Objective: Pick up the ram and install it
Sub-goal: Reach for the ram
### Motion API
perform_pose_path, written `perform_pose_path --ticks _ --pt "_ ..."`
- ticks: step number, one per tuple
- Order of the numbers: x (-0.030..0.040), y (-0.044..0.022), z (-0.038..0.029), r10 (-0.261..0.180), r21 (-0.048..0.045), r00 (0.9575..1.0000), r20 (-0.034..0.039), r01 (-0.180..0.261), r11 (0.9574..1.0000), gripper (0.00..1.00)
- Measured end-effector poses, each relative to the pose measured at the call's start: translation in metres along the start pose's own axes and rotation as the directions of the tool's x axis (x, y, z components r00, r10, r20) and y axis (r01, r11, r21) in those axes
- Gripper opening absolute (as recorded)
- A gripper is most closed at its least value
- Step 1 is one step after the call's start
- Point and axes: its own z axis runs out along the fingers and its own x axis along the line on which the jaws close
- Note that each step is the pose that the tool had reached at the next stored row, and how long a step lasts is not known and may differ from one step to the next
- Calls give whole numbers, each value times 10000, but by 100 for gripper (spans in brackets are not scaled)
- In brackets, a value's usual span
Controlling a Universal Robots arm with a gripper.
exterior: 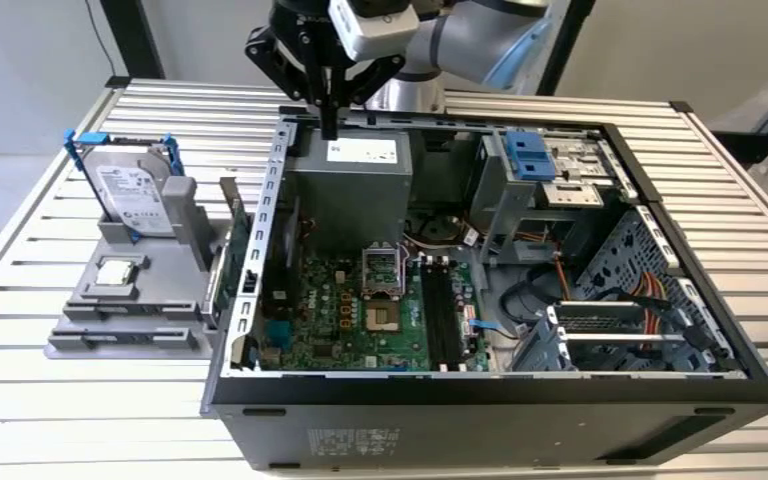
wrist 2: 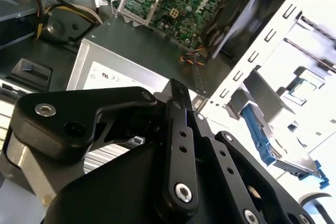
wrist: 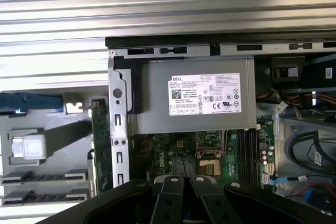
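Pickup step: the claw (exterior: 332,125), closed and empty at the exterior view's upper middle, must spread to take the ram (wrist: 98,140).

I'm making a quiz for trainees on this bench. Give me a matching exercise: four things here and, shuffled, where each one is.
Things:
1. hard drive
2. CPU chip
3. ram
4. pincer

Places:
A. above the case's far wall in the exterior view
B. in the long slots at the holder's near end
C. standing upright at the holder's far end
D. lying flat on the holder

Pairs: 1-C, 2-D, 3-B, 4-A
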Motion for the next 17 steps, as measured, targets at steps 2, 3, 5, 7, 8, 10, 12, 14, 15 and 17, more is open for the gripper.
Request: perform_pose_path --ticks 2,3,5,7,8,10,12,14,15,17 --pt "32 -2 -1 0 0 10000 0 0 10000 0" --pt "51 -4 -1 0 0 10000 0 0 10000 0" --pt "86 -6 -2 -1 0 10000 0 1 10000 0" --pt "123 -9 -2 0 -1 10000 -1 0 10000 0" --pt "139 -10 -2 0 0 10000 -1 0 10000 0" --pt "172 -12 -3 0 0 10000 -3 0 10000 0" --pt "206 -14 -3 0 -1 10000 -2 0 10000 0" --pt "237 -17 -4 -1 0 10000 -3 1 10000 0" --pt "250 -18 -4 0 0 10000 -3 0 10000 0" --pt "276 -20 -4 -1 0 10000 -3 1 10000 0"
